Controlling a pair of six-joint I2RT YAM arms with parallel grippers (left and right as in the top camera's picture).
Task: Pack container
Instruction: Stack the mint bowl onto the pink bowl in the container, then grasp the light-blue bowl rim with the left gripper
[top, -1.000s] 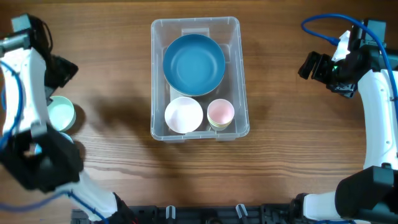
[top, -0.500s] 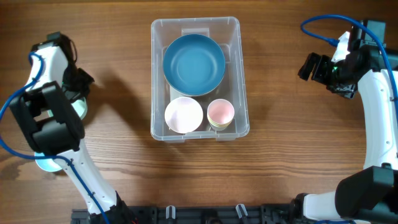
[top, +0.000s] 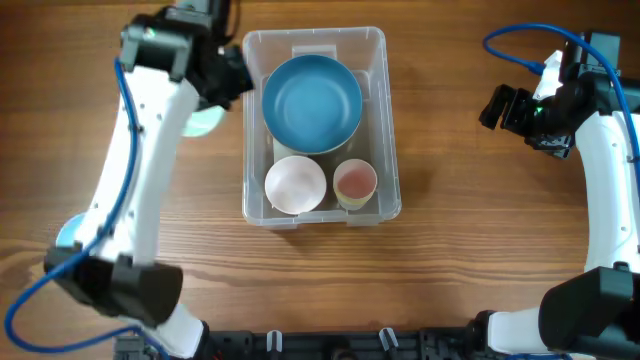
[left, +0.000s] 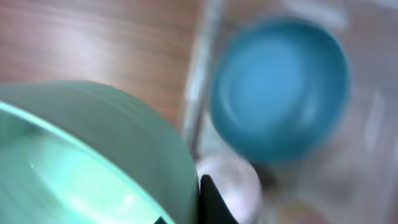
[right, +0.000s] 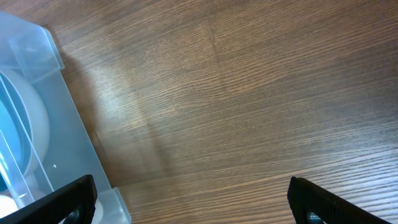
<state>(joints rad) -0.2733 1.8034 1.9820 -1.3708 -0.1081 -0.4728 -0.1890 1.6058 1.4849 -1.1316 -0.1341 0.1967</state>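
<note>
The clear container (top: 388, 120) stands mid-table and holds a blue bowl (top: 311, 103), a white bowl (top: 295, 184) and a pink cup (top: 355, 183). My left gripper (top: 222, 88) hovers by its far left corner, shut on a mint-green bowl (top: 206, 122). In the left wrist view the mint-green bowl (left: 93, 155) fills the lower left, with one black fingertip (left: 211, 200) against its outer wall. Beyond it, blurred, are the blue bowl (left: 280, 87) and the container's wall (left: 199, 81). My right gripper (top: 500, 105) waits open, right of the container (right: 37, 124), fingers empty (right: 196, 202).
Something light blue (top: 68, 232) peeks out beside the left arm at the table's left edge. The left arm's white links cross the table's left side. A blue cable (top: 520, 35) loops above the right arm.
The left gripper shut on the mint-green bowl at the table's left side and swung it right and back to the container's far left corner. The right arm stayed still.
</note>
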